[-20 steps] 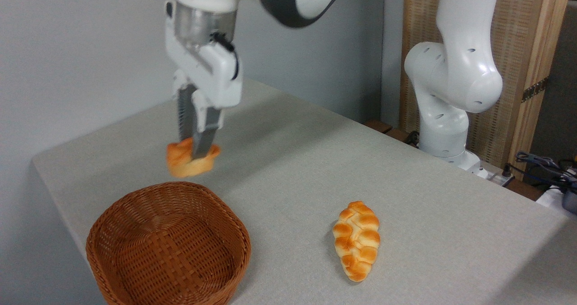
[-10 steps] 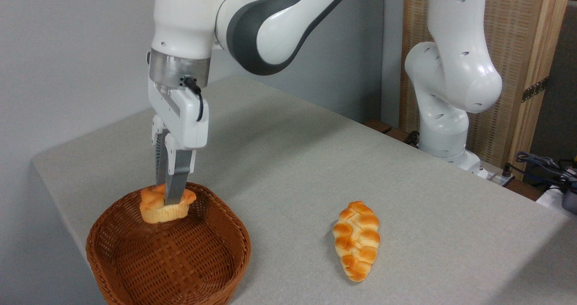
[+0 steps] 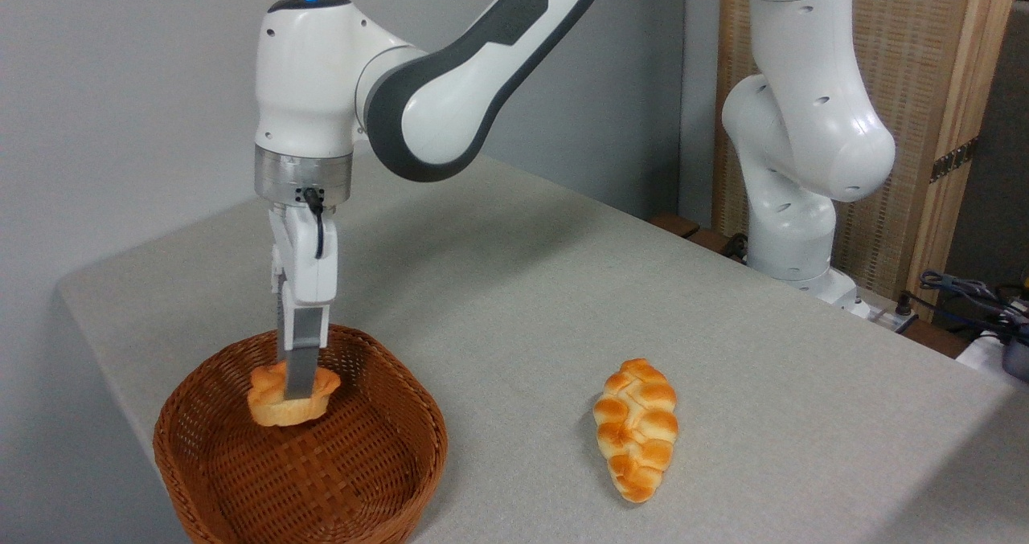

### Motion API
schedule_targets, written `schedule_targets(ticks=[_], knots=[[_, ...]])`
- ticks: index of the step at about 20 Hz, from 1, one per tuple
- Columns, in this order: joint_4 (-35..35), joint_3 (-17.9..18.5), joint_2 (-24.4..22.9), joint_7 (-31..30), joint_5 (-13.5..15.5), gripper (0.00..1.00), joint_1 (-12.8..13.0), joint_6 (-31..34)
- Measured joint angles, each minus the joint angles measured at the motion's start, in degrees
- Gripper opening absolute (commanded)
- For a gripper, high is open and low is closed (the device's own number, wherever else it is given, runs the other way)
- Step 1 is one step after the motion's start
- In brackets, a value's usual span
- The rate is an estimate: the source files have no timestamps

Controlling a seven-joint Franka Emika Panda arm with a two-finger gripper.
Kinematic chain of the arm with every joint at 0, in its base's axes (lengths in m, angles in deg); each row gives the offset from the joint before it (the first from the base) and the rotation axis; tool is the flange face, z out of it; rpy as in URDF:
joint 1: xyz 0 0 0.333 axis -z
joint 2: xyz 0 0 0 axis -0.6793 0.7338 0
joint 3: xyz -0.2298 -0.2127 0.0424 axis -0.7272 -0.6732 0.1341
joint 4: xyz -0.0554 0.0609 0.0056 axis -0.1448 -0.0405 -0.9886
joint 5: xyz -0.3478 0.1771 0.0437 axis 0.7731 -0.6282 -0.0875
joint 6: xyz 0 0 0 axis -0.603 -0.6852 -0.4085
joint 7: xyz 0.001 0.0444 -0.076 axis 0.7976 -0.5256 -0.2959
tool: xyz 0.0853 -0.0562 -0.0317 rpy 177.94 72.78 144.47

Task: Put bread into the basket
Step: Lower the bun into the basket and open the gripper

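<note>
1. I see the end effector point(image 3: 296, 385) releasing the bread point(image 3: 290, 395), now lower than 0.5 s ago and inside the basket point(image 3: 241, 488), toward its back-left rim.
2. Bread looks just above the weave; can't tell if touching.
3. Means: transport done, release under way.
4. Braided loaf point(image 3: 636, 428) lies untouched mid-surface, well apart.

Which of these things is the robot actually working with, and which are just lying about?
In use:
- bun, being let go by the gripper just inside the basket
- basket, wicker, at the table's near left

Just lying about:
- braided loaf, on the table to the basket's right
- cables at the far right edge
</note>
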Motion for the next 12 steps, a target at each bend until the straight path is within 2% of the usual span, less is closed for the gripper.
schedule_targets(ticks=[12], knots=[[-0.8, 0.2, 0.2, 0.0, 0.0, 1.00, -0.8, -1.0]])
